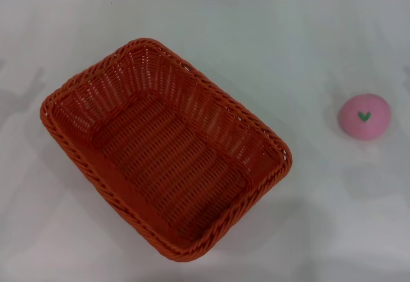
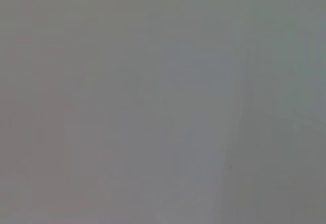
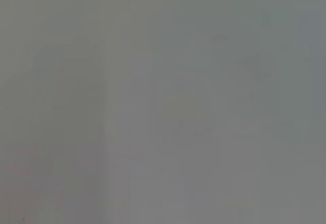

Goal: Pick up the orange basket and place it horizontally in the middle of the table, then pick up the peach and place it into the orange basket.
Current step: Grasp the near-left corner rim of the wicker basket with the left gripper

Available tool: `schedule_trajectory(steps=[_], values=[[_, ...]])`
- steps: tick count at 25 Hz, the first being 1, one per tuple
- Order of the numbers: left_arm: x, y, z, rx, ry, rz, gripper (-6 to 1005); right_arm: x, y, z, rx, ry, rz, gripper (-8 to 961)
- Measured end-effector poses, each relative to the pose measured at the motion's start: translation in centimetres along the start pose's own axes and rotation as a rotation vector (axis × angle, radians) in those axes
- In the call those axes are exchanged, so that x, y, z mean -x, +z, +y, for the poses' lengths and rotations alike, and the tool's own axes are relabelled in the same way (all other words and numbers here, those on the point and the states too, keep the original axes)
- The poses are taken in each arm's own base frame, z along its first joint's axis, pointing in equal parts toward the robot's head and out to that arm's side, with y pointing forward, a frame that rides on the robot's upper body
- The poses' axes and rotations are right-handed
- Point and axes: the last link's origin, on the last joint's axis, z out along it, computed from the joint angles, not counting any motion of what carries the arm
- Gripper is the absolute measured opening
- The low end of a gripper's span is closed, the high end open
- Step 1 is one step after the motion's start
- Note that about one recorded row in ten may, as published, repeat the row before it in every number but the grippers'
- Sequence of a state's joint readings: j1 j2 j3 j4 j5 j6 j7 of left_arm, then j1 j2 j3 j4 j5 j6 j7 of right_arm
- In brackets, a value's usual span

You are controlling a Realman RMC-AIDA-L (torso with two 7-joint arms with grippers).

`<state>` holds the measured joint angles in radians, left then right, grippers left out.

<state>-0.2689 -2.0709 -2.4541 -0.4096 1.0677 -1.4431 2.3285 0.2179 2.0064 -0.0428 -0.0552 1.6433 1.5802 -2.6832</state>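
Count: one orange basket, one peach, one table.
Orange basket: on the table, left of the middle, set askew, long axis running from the far-left side toward the near-right side; opening upward, nothing inside; near corner close to the table's near edge.
Peach: near the table's right edge, well apart from the basket; green leaf mark facing up.
Table: white, filling almost the whole head view; far edge just visible along the top.
Head view only: basket, peach and table all seen here; no arm or gripper in sight.
Left wrist view: plain grey blur only, nothing recognisable; basket and peach not seen.
Right wrist view: same plain grey blur, nothing recognisable.
Left gripper: out of sight in all three views, so fingers' state impossible to tell.
Right gripper: likewise out of sight, state impossible to tell.
Hard to make out: faint shadows at the table's left and right sides, source not visible.
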Motion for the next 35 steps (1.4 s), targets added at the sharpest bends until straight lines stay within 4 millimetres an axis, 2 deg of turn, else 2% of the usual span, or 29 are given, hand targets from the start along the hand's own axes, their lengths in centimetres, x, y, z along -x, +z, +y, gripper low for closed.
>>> schedule_trajectory(steps=[16, 22, 28, 35], values=[[0.0, -0.1, 0.1, 0.017, -0.022, -0.014, 848, 0.1, -0.1, -0.1, 0.003, 0.0, -0.001, 787], [-1.2, 0.5, -0.4, 0.074, -0.064, -0.065, 837, 0.1, 0.0, -0.1, 0.002, -0.003, -0.003, 785], [-3.9, 2.0, -1.3, 0.148, -0.145, -0.259, 827, 0.3, 0.4, -0.2, 0.008, -0.01, -0.013, 782], [-6.7, 4.2, -1.1, 0.176, -0.162, -0.57, 815, 0.5, 1.0, -0.1, 0.017, -0.02, -0.02, 780]])
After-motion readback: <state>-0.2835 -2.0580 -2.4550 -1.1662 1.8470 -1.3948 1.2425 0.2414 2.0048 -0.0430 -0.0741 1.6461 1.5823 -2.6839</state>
